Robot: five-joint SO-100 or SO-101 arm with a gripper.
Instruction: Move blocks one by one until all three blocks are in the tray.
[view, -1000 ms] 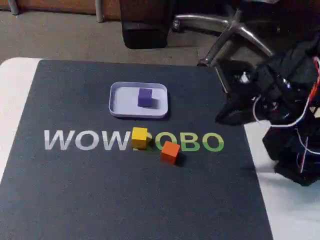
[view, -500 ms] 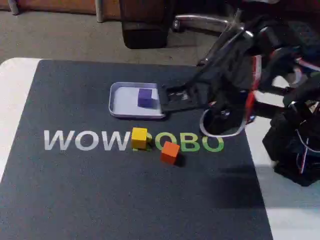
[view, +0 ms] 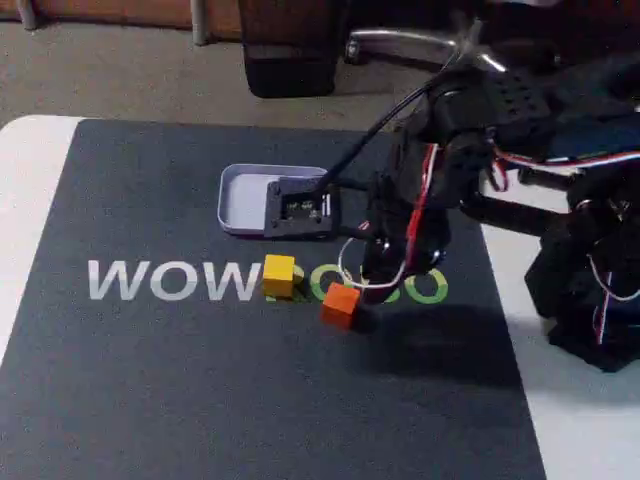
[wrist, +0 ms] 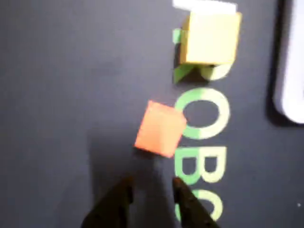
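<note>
The pale tray [view: 240, 200] sits on the dark mat; in the wrist view its rim [wrist: 290, 71] shows at the right edge. The purple block is hidden behind the arm's camera housing. On the lettering, the yellow block [view: 279, 276] [wrist: 211, 38] lies in front of the tray. The orange block [view: 341, 304] [wrist: 160, 128] lies to its right in the fixed view. My gripper [view: 372, 276] [wrist: 153, 190] hovers just right of the orange block in the fixed view, a short gap from it. Its two dark fingertips stand apart with nothing between them.
The dark mat [view: 150, 380] with WOWROBO lettering covers a white table [view: 30, 160]. The arm's base [view: 590, 300] with loose wires stands at the right edge. An office chair base [view: 440, 55] and a dark bin are on the floor behind.
The arm has unfolded from the right and swung left and down over the mat. Its gripper now hangs by the orange block, and its camera housing covers the purple block in the tray.
</note>
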